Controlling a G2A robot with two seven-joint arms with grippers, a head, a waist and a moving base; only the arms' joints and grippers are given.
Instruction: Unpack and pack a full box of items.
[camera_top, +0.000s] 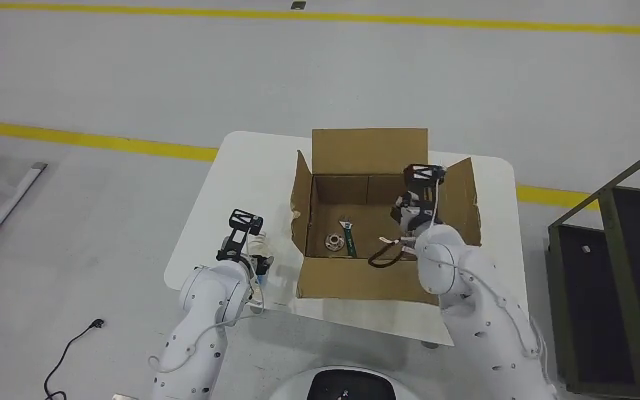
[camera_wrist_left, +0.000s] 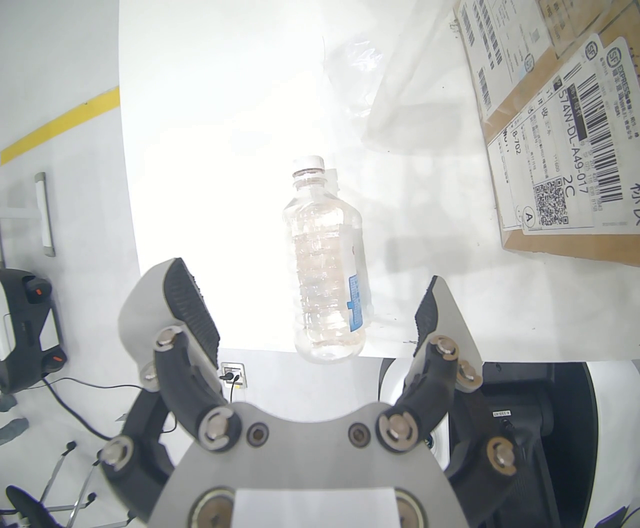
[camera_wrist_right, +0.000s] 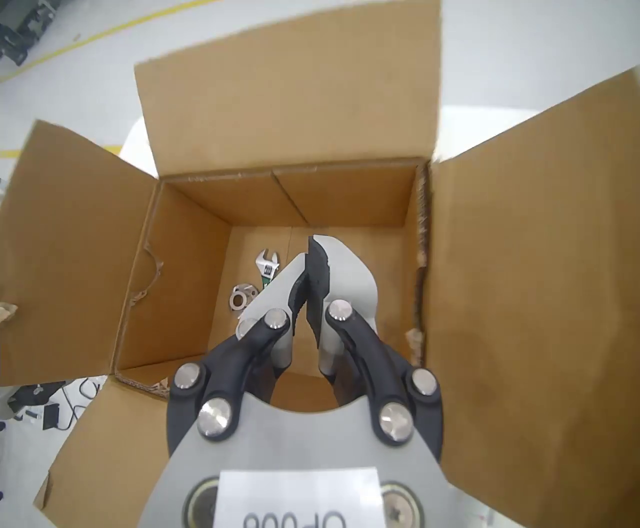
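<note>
On table (camera_top: 230, 200), top view: box (camera_top: 385, 215) open, unpacking approx. part done. Left wrist: left gripper (camera_wrist_left: 306, 300) spread wide, bottle (camera_wrist_left: 327, 265) lying out on table. Right wrist: right gripper (camera_wrist_right: 307, 260) pinched empty over box; wrench (camera_wrist_right: 267, 267) & metal ring (camera_wrist_right: 242, 297) inside, repack not begun.

The open cardboard box (camera_top: 370, 150) stands mid-tabletop with flaps splayed, a small wrench (camera_top: 347, 238) and metal ring (camera_top: 331, 241) on its floor, a clear capped bottle (camera_wrist_left: 327, 265) lying at its nine o'clock.
</note>
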